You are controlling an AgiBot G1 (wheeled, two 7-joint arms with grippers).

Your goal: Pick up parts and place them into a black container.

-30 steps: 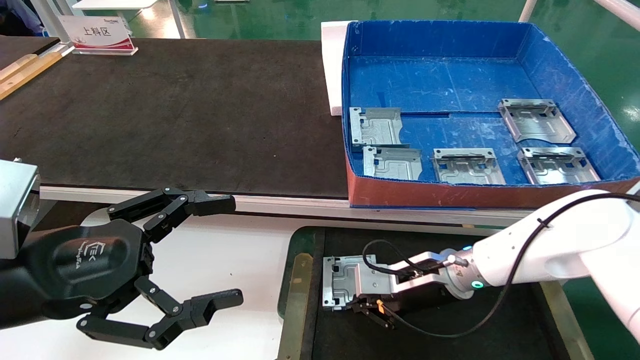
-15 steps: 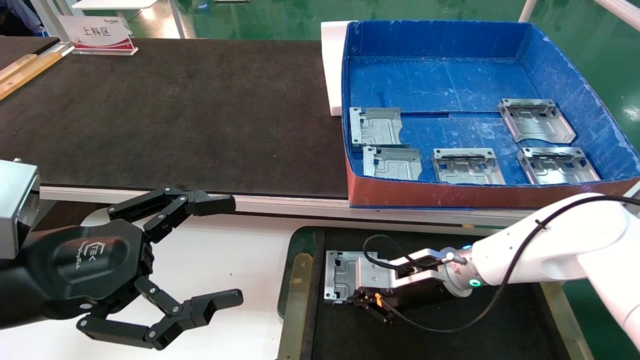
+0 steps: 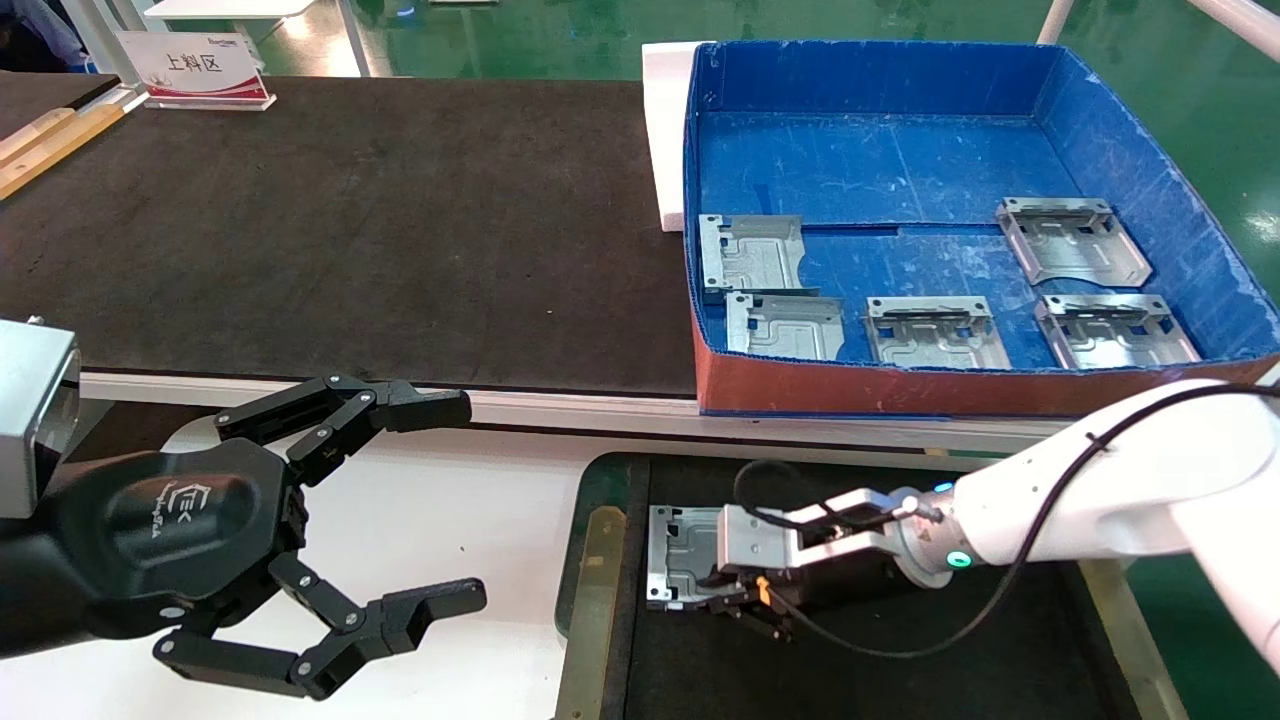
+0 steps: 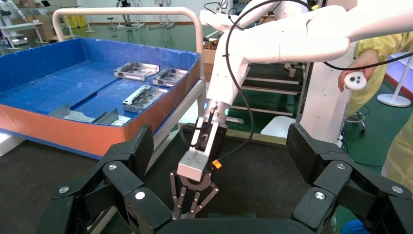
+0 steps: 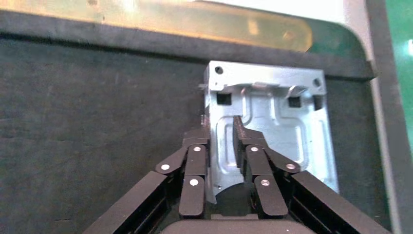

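A silver-grey part (image 3: 682,552) lies at the left end of the black container (image 3: 905,665), at or just above its floor. My right gripper (image 3: 713,590) reaches into the tray from the right. In the right wrist view its two fingers (image 5: 197,146) sit close together astride one side edge of the part (image 5: 282,126), and it is just opening to let go of that edge. My left gripper (image 3: 470,500) hangs open and empty over the white surface to the left. The left wrist view shows the right gripper (image 4: 187,212) low over the tray floor.
Several more parts (image 3: 750,252) lie in the blue box (image 3: 880,160) with a red front, behind the tray. A long black mat (image 3: 350,220) covers the table to its left. The tray has a brass side strip (image 3: 592,600).
The right gripper and the part have shifted slightly together: up a little. The left arm has not moved.
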